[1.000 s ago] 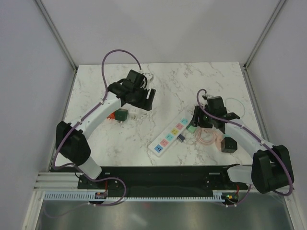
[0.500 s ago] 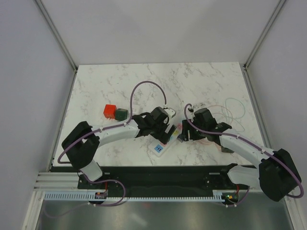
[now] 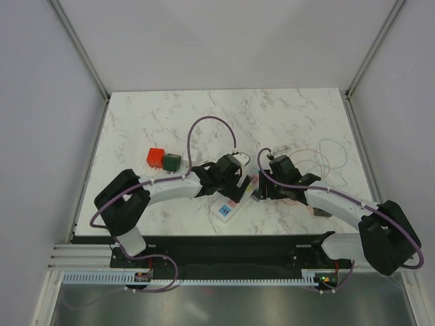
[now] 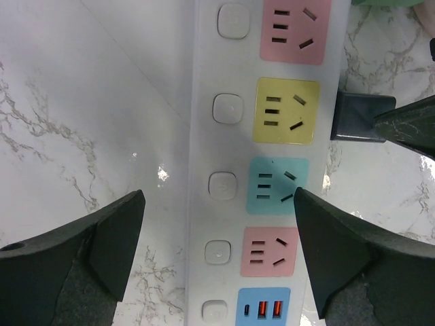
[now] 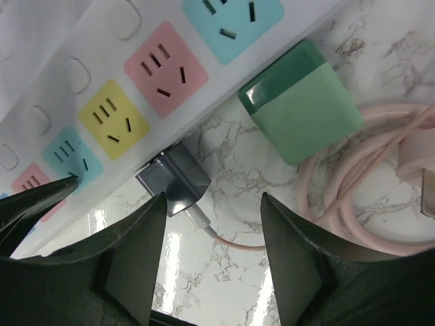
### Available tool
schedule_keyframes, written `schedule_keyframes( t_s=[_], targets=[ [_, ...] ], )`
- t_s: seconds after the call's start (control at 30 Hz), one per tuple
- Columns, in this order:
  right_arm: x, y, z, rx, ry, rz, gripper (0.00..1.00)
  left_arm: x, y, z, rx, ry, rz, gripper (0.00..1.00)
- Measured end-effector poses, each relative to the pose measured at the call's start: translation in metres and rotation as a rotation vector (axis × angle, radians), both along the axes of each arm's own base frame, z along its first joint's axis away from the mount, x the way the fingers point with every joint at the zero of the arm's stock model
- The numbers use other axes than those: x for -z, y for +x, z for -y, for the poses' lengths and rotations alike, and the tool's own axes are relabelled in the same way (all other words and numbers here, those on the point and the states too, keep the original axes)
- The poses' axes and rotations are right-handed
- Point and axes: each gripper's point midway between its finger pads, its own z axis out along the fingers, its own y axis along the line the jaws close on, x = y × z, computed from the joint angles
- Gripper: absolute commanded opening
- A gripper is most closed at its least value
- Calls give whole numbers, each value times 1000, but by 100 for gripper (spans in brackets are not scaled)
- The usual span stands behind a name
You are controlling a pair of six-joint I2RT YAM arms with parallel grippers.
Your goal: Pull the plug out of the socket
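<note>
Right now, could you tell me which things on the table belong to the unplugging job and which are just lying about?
For the job: socket strip; grey plug at its side; pink cable running from that plug; left gripper and right gripper, both open.
Lying about: green adapter; red cube; dark green cube.

The socket is smooth white plastic with a soft sheen. The marble-patterned table is polished and glinting. In the right wrist view's upper right, the green adapter is glossy plastic; the grey plug looks satin.
</note>
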Motion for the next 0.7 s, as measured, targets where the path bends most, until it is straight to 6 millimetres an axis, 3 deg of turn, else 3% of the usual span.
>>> schedule_keyframes(
  t_s=[0.33,0.5,0.7],
  targets=[
    [-1,21,6,94,14,1,61,-4,-3,12,32,-55,-13,97],
    [1,13,-8,16,75,-14,61,1,-7,16,52,-64,-36,98],
    [6,0,-15,-43,108,-12,62,21,-13,17,65,-36,-78,96]
  ],
)
